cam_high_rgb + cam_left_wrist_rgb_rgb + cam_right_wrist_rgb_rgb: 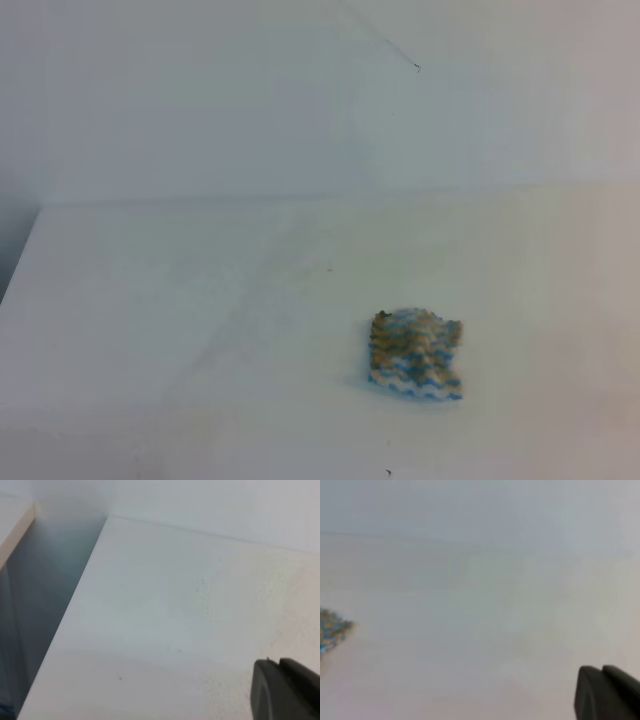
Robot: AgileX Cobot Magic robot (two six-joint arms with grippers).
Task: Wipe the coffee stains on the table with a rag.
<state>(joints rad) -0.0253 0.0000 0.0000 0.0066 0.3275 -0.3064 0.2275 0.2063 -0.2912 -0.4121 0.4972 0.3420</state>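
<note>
Rag (415, 354) lies flat on table (180, 300), apparently untouched by pincers

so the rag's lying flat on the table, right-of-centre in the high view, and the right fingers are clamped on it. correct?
Not quite. The rag does lie on the table, right of centre, but nothing grips it. In the exterior high view it sits alone, no arm near it. In the right wrist view the right fingers sit well away from the rag's corner at the left edge.
</note>
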